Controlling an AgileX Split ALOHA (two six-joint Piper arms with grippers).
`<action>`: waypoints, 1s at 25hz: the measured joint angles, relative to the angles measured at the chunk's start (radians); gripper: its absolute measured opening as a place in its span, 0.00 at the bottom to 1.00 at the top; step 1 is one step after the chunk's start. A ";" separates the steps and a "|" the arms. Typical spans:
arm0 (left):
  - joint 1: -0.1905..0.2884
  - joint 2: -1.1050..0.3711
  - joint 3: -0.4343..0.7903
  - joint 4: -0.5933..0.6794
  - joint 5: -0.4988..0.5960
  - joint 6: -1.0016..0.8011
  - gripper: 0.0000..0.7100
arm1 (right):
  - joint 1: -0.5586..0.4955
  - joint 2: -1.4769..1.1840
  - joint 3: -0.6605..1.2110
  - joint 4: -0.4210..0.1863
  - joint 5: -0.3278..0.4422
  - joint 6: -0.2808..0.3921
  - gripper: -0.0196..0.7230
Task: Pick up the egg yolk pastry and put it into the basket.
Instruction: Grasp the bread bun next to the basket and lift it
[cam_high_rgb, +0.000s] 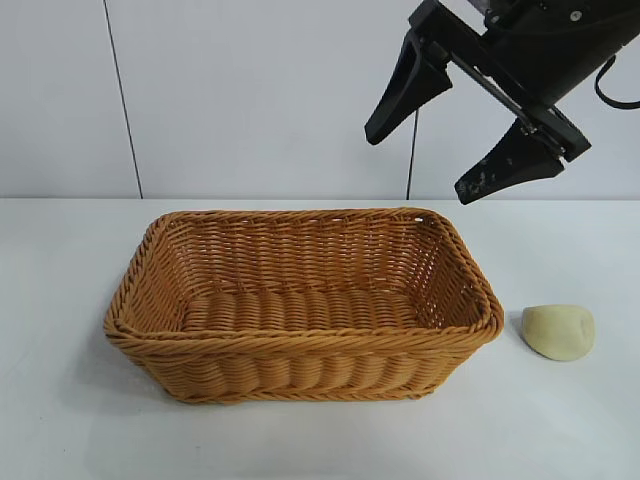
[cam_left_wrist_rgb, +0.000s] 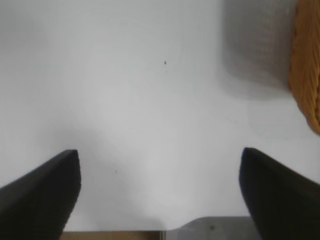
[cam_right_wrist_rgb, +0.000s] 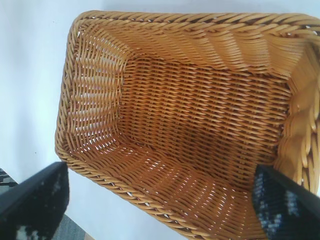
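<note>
Pale egg yolk pastry (cam_high_rgb: 558, 331) on table, just right of empty wicker basket (cam_high_rgb: 300, 345)

I see the basket (cam_high_rgb: 300, 370) as rough woven wicker with a braided rim, the egg yolk pastry (cam_high_rgb: 558, 331) smooth and matt, the tabletop (cam_high_rgb: 60, 300) plain matt white.

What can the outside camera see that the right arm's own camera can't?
Only the exterior view shows the egg yolk pastry, lying on the table just to the right of the basket, not touching it. It also shows part of the right hand held open in the air above the basket's back right corner.

Only the right wrist view looks straight down at the basket's woven floor, with nothing in it.

Both show the basket, the white table and the right hand's dark fingers, spread apart and holding nothing.
</note>
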 joint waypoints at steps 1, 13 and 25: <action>0.000 -0.052 0.049 0.000 0.001 0.000 0.94 | 0.000 0.000 0.000 0.000 0.001 0.000 0.95; 0.000 -0.711 0.512 0.000 -0.067 0.001 0.93 | 0.000 0.000 0.000 0.000 0.001 0.000 0.95; 0.000 -1.081 0.599 0.000 -0.143 0.008 0.93 | 0.000 0.000 0.000 0.000 0.001 0.000 0.95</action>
